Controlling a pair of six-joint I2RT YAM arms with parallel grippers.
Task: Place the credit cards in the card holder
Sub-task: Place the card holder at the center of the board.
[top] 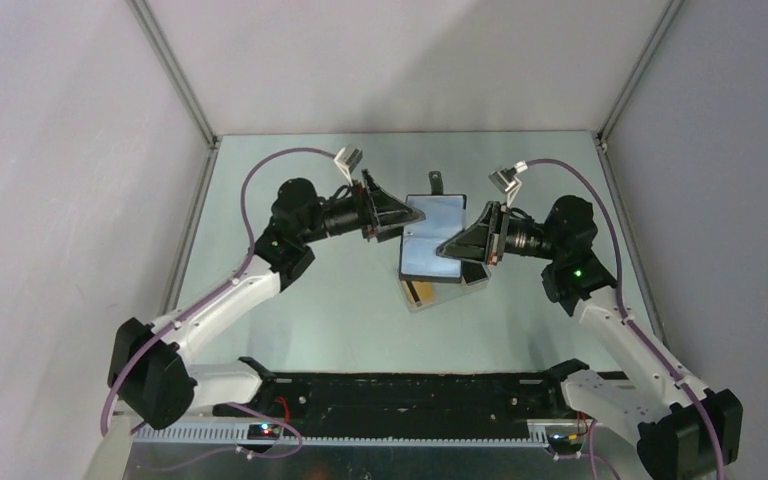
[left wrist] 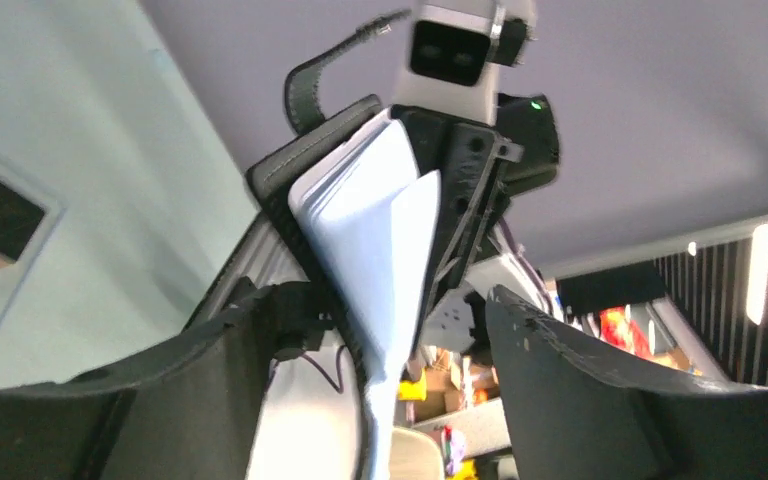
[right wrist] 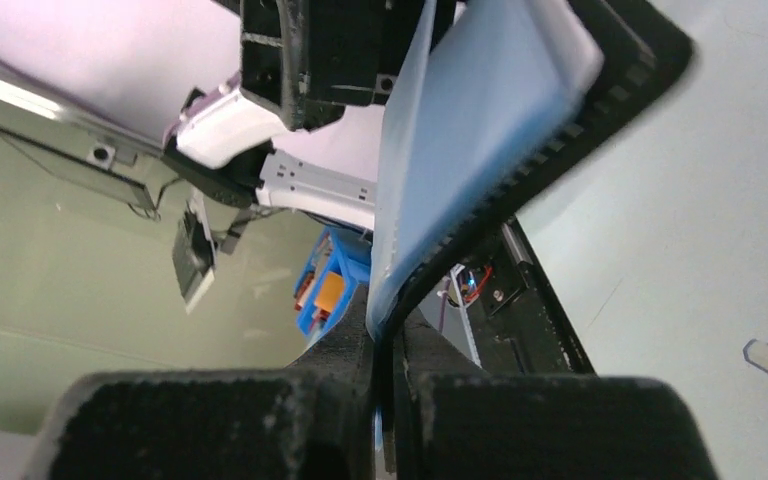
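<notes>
Right, the card holder is up off the table at mid-field, spread open between my two arms. Its pale blue lining faces the overhead camera and the black outer skin shows only as a thin border. Its long axis runs far to near. The little strap sticks out of the far end towards the back wall.

The right gripper comes in from the right, and on its wrist view the fingers are pressed together on the holder's thin edge, lining and black rim pinched between them. The left gripper sits at the holder's far-left corner. Its fingers stand wide apart on the wrist view, with a pale flap of the holder hanging down between them. I cannot tell whether either finger touches it.

Just under the holder's near end lies a pale tray. One of the credit cards shows in it, orange with a dark stripe. The table is bare to the left and right of the arms, and the side walls are well apart from both wrists.
</notes>
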